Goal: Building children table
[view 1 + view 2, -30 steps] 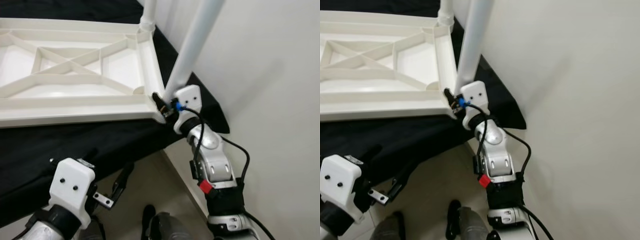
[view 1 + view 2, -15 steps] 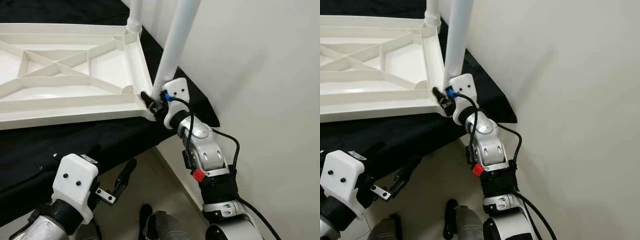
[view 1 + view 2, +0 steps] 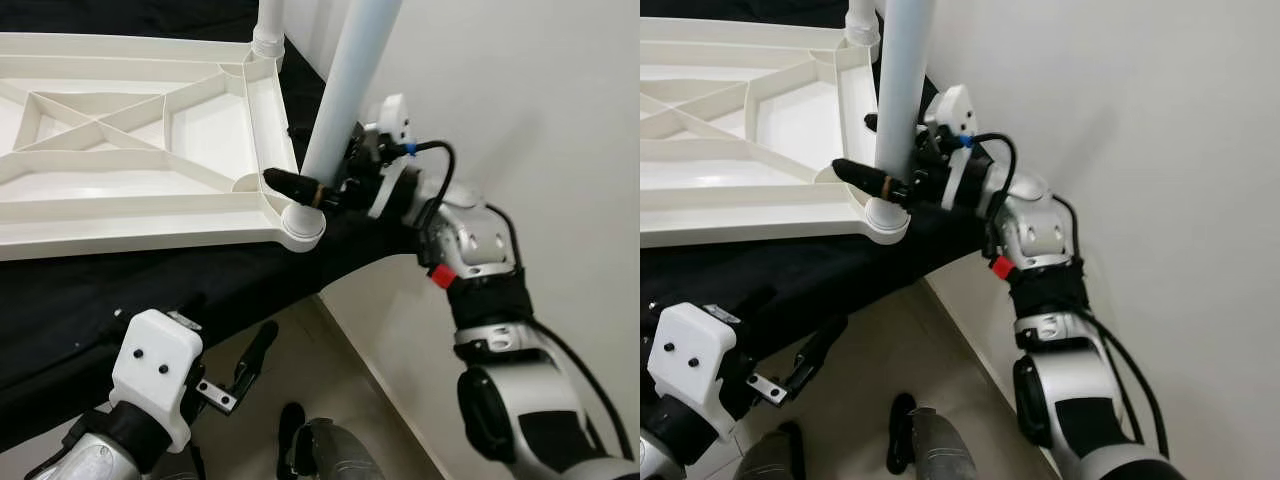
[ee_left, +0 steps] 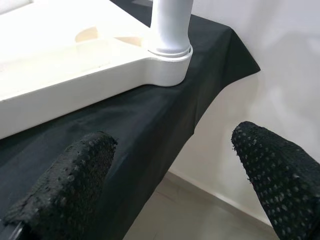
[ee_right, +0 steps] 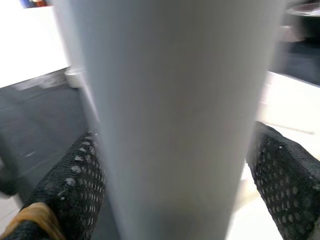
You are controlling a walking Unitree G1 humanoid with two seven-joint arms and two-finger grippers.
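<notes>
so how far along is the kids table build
Done: two white legs stand in the upturned tabletop, the far leg and the near leg. In hand: the right pincer is around the near leg above its corner socket. Left: other corners are out of view; the left pincer is open, idle.
</notes>
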